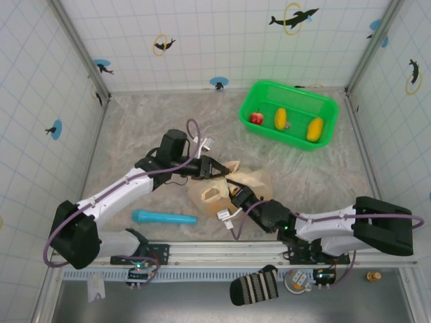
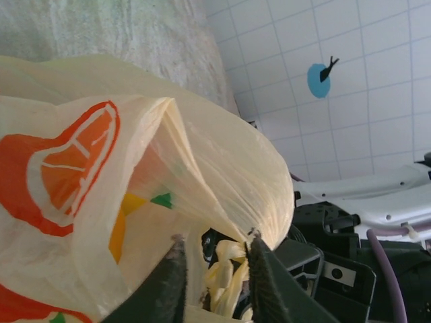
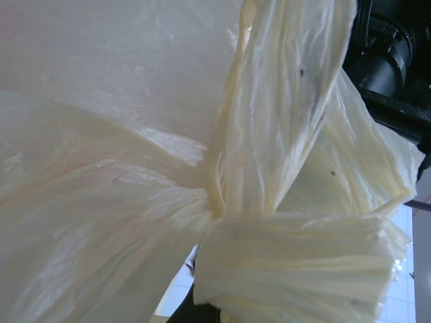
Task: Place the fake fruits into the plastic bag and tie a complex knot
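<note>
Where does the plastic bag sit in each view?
Top external: plastic bag just below picture centre.
Left wrist: left and centre, orange print showing.
Right wrist: across most of the frame, bunched.
Shared landmark: white tiled wall, upper right in left wrist, lower-right sliver in right wrist.

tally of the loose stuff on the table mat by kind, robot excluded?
red fake fruit, in the basket: 1
yellow fake fruits, in the basket: 2
green basket: 1
plastic bag: 1
blue tube: 1
Total: 6
</note>
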You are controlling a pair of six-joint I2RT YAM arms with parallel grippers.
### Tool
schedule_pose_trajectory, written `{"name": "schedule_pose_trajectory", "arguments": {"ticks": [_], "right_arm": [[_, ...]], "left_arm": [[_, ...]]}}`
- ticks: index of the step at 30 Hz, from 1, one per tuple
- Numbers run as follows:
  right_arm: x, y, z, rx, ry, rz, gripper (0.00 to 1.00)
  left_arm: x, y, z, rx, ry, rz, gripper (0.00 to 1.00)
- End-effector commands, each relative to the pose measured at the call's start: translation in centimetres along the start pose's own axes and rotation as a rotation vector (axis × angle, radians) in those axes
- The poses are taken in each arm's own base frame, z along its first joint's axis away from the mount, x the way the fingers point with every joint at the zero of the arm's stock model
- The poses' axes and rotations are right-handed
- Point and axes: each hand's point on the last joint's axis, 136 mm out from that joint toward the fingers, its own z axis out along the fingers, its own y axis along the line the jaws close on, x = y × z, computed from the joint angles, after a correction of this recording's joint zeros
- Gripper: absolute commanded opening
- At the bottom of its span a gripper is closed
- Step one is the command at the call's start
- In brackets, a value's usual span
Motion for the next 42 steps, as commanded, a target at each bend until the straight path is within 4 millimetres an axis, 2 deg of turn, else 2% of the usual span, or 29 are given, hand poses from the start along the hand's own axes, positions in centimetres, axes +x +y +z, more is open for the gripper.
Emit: {"name": "schedule_pose_trajectory", "arguments": {"ticks": [1,6,7,9,14,23,26,30,33,38,42], "right_arm": [[0.2,-1.5,0.1,0.053,0.007,0.024,0.00],[0.2,-1.4,0.1,0.052,0.007,0.023,0.00],[0.2,-1.3,0.1,0.051,0.007,0.024,0.00],[0.3,-1.3,0.0,0.051,0.008,0.025,0.00],[0.3,-1.5,0.0,0.057,0.009,0.030,0.00],[0.4,-1.5,0.0,0.057,0.011,0.029,0.00],[0.5,-1.5,0.0,0.057,0.011,0.028,0.00],[0.4,-1.3,0.0,0.052,0.011,0.024,0.00],[0.4,-1.3,0.0,0.052,0.011,0.023,0.00],[0.4,-1.1,0.1,0.047,0.009,0.019,0.00],[0.4,-1.2,0.1,0.047,0.011,0.019,0.00]], "left_arm": [[0.2,-1.6,0.2,0.080,0.023,0.011,0.19],[0.3,-1.9,0.4,0.128,0.027,-0.004,0.04],[0.4,-1.8,0.4,0.128,0.029,-0.004,0.05],[0.5,-1.5,0.5,0.119,0.033,-0.008,0.16],[0.7,-1.1,0.5,0.108,0.035,-0.015,0.25],[1.8,0.8,0.8,0.038,0.065,-0.029,0.25],[1.3,1.3,0.3,-0.006,0.039,-0.018,0.25],[0.1,1.5,-0.6,-0.021,-0.018,-0.032,0.37],[0.0,0.9,-0.8,0.007,-0.026,-0.030,0.40],[1.1,-0.1,-0.2,0.086,0.022,-0.043,0.37],[1.9,-0.4,0.5,0.101,0.060,-0.039,0.29]]}}
